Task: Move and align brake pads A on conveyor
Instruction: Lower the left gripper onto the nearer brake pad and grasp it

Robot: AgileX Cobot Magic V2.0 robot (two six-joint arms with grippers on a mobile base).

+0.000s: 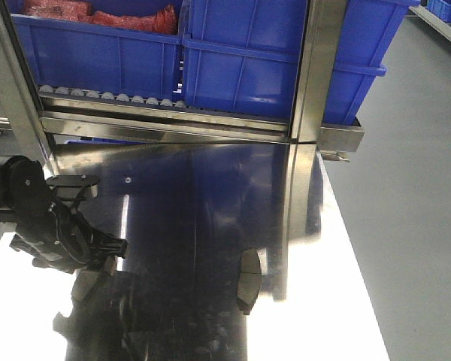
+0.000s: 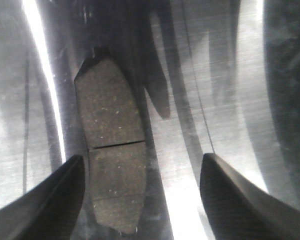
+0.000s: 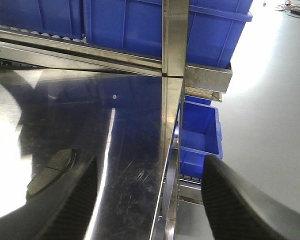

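Spread wide, my left gripper (image 2: 142,167) hangs over a brake pad (image 2: 112,160) lying flat on the steel tabletop (image 2: 225,100), close by one finger. My right gripper (image 3: 151,165) gapes wide above that tabletop; a second brake pad (image 3: 50,172) lies on it.

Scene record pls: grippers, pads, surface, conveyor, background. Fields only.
left gripper: open, fingers either side of a brake pad
that pad: flat on the steel tabletop, friction face up, centre groove showing
right gripper: open, empty, over the table's right edge
second pad: flat on the tabletop near its right edge, ungripped
pads seen: two for certain
conveyor: not clearly in view
background: blue bins on a roller rack
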